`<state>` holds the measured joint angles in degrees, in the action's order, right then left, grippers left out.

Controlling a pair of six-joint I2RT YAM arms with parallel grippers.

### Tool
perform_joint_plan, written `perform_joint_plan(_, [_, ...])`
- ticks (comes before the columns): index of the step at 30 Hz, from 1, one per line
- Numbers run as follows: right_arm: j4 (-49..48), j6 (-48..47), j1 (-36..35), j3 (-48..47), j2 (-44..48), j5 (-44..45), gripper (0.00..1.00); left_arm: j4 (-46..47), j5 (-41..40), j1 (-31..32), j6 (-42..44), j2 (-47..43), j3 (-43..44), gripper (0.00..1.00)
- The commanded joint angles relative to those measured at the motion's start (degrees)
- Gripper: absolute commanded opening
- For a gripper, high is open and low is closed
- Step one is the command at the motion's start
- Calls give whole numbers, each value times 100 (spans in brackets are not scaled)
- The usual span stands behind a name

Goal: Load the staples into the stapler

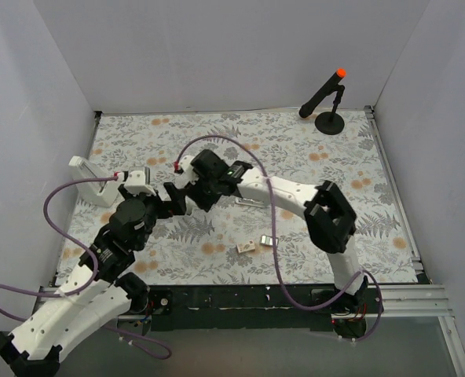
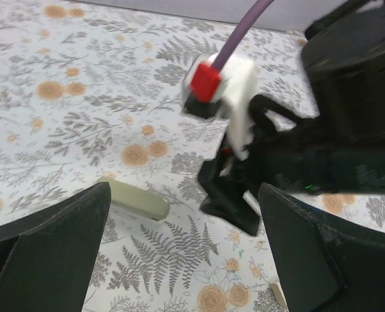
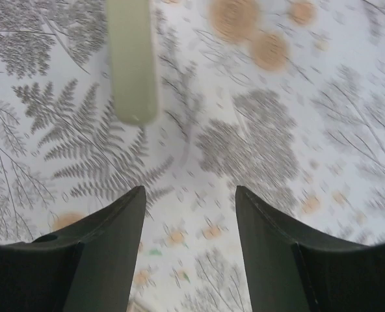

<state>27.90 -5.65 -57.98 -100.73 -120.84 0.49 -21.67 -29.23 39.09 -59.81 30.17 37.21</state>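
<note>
The stapler (image 2: 135,198) is pale green and lies flat on the floral mat. In the right wrist view it (image 3: 132,62) lies ahead and to the left of the fingers. In the top view it is hidden under the arms. My left gripper (image 2: 184,195) is open and empty above the mat, apart from the stapler. My right gripper (image 3: 190,190) is open and empty, its black fingers (image 2: 231,198) standing just right of the stapler. The two grippers, left (image 1: 155,208) and right (image 1: 177,200), are close together. The small beige box (image 1: 246,247) and the staple tray (image 1: 267,240) lie on the mat near the front.
A white L-shaped stand (image 1: 89,179) is at the left edge of the mat. A black stand with an orange tip (image 1: 327,98) is at the back right. A thin pale strip (image 1: 252,202) lies under the right arm. White walls enclose the mat (image 1: 311,149).
</note>
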Motion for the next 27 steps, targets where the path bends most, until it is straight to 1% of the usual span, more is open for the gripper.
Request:
perform_joint_plan(1, [-425,415,811,1026,1970,389,65,935,1269,-16,988,663,269,98])
perform_joint_plan(2, [-504,520,953,1664,2263,442,65,1058,1515,-16,1119,1022,313,98])
perform_joint_plan(3, [-627,521,1103,1949,2562,495,65,1286,2004,-16,1460,1261,417,98])
perform_joint_plan(4, [-689,521,1400,2274,3139,626,65,1410,2279,-16,1638,1480,462,98])
perform_joint_plan(5, [-733,686,1542,2773,3424,688,65,1524,2569,-16,1874,1961,532,98])
perform_joint_plan(6, [-829,758,1674,3056,3705,733,65,1717,2815,-16,2242,2192,655,98])
perform_joint_plan(7, [-865,784,1937,3285,4238,777,65,1806,3410,-16,2446,2412,734,98])
perform_joint_plan(8, [-891,793,2052,3479,4487,786,66,1868,3659,-16,2639,2910,813,98])
perform_joint_plan(9, [-900,802,2132,3855,4725,821,66,1929,3966,-16,2807,3150,892,98])
perform_joint_plan(10, [-892,802,2246,4007,5162,960,66,1921,4343,-16,3156,3422,1111,98])
perform_joint_plan(11, [-883,794,2282,4174,5367,1022,66,1912,4530,-24,3282,3651,1217,98])
perform_joint_plan(12, [-874,767,2317,4436,5569,1067,66,1860,4671,-16,3413,4132,1349,98])
perform_joint_plan(13, [-883,741,2352,4587,5954,1198,66,1816,4812,-24,3658,4346,1576,98])
perform_joint_plan(14, [-883,741,2370,4710,6132,1295,66,1763,5057,-24,3783,4557,1709,98])
perform_joint_plan(15, [-892,741,2387,4825,6290,1383,66,1667,5146,-33,3880,4994,1815,98])
perform_joint_plan(16, [-892,741,2422,5078,6622,1557,66,1631,5260,-42,4072,5190,2025,98])
perform_joint_plan(18, [-918,741,2466,5290,6906,1682,67,1474,5550,-68,4240,5594,2219,98])
perform_joint_plan(19, [-927,732,2493,5448,7150,1769,67,1412,5595,-68,4337,5987,2342,98])
perform_joint_plan(21, [-918,706,2510,5590,7354,1823,67,1228,5709,-77,4574,6324,2624,98])
perform_joint_plan(22, [-918,697,2528,5643,7512,1866,67,1157,5736,-86,4653,6665,2712,98])
perform_joint_plan(24, [-909,679,2537,5757,7627,1928,67,912,5858,-121,4908,6948,2958,98])
perform_joint_plan(27, [-796,635,2554,5749,7724,1998,67,831,5868,-182,5101,7327,3134,98])
